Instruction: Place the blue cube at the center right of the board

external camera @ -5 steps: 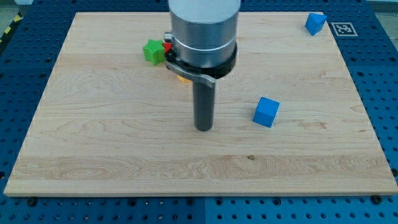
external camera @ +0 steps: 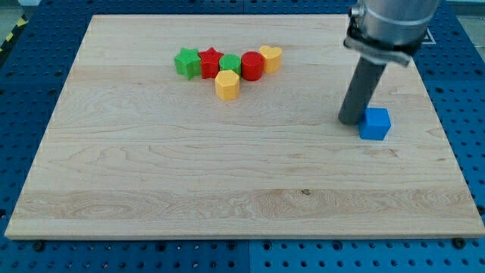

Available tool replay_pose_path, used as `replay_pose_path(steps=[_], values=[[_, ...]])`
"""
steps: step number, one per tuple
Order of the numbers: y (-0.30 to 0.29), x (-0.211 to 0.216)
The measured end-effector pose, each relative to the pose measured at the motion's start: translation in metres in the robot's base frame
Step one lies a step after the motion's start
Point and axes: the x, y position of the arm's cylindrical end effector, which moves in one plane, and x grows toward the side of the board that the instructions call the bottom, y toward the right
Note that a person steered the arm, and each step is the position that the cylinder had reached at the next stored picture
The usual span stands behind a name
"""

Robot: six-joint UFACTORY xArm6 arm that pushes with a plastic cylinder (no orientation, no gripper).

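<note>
Tip [external camera: 350, 121] touching blue cube [external camera: 374, 123], view's left.

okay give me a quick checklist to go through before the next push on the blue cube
1. My tip placed against the blue cube: ok, it sits at the cube's left side toward the view's left.
2. Cube on the board's right half: ok.
3. Cube at center height: ok, roughly mid-height.
4. Room before the right edge: ok, board shows beyond the cube.
5. Cluster of green, red and yellow blocks out of the path: ok, far toward the view's top left.
6. Actual tip-cube contact: cannot tell.
</note>
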Motion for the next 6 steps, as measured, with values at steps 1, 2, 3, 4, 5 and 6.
replay_pose_path(steps=[1, 2, 3, 4, 5, 6], values=[[0.000, 0.009], [0.001, 0.057], [0.024, 0.071], [0.056, 0.036], [0.057, -0.016], [0.054, 0.036]])
